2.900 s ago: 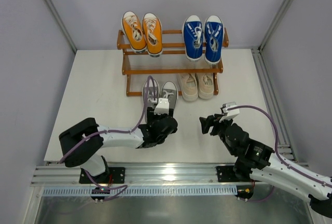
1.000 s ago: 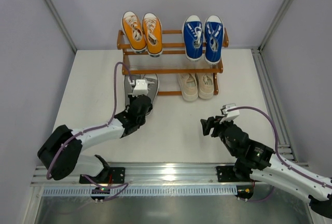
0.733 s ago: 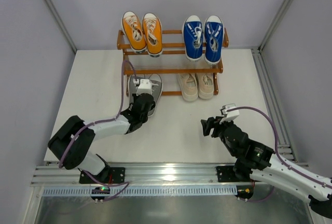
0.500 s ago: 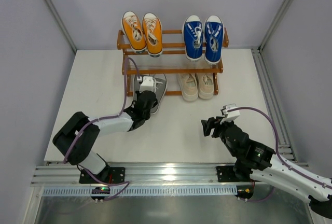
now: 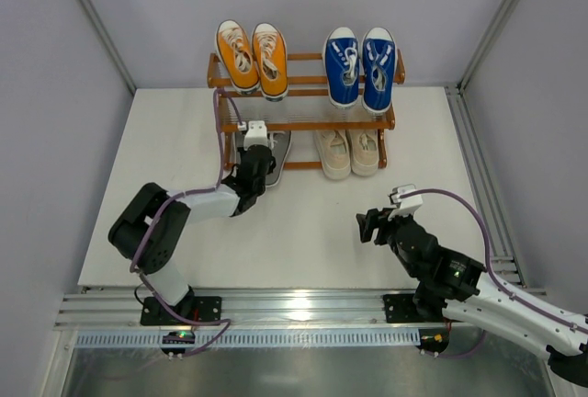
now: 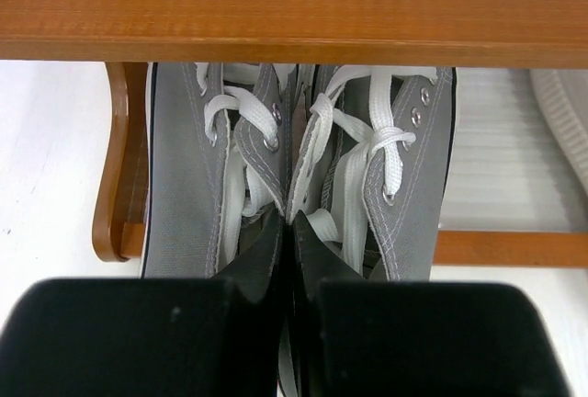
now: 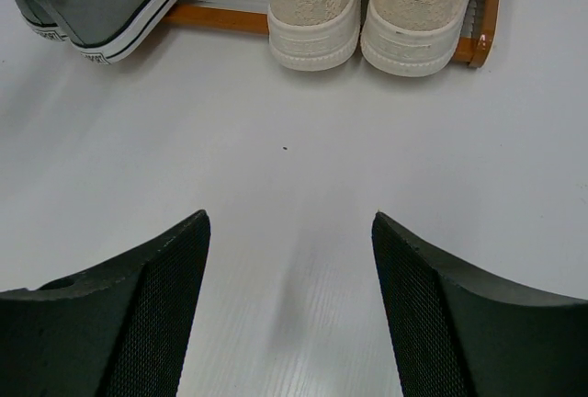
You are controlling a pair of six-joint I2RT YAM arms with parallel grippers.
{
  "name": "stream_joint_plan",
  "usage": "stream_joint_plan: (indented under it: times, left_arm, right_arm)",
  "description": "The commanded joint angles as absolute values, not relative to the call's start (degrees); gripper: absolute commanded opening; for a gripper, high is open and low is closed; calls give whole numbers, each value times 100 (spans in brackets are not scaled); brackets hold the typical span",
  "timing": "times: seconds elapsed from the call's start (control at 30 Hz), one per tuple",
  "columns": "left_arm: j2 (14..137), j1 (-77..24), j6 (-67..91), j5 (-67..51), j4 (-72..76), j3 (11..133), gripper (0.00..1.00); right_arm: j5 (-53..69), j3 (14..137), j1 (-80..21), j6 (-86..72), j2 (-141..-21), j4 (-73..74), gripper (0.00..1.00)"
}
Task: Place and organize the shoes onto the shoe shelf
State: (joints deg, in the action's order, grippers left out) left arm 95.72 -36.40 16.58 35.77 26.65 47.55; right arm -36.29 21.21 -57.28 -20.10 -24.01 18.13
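Note:
My left gripper is shut on the two touching inner walls of the grey shoes, holding the pair together. Their toes reach under the front rail of the shoe shelf, on the left side of the lower tier. From above, the left gripper and its wrist cover most of the grey shoes. The orange shoes and blue shoes sit on the top tier. The cream shoes stand on the lower right. My right gripper hangs open over bare table.
The right gripper is in front of the cream shoes, a short way back from the shelf's lower rail. A grey heel shows at its upper left. Grey walls enclose the white table.
The left arm has carried the grey pair from the table in front of the shelf into the left side of the lower tier and straightened it. The right arm has not moved.

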Motion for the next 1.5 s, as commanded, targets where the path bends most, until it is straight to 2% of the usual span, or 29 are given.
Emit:
stream_joint_plan:
  times: [0.0, 0.8, 1.47]
  left_arm:
    - [9553, -3411, 1819, 3630, 4016, 5229, 0]
    - [9923, -3023, 2101, 3067, 4693, 5449, 0]
    - [10406, -2883, 2171, 2936, 4447, 5810, 0]
  right_arm:
    - [-3674, 2312, -5757, -2030, -2399, 1775, 73]
    - [-3595, 2391, -5757, -2039, -2830, 1749, 73]
    - [-3568, 2382, -5757, -2039, -2777, 1732, 73]
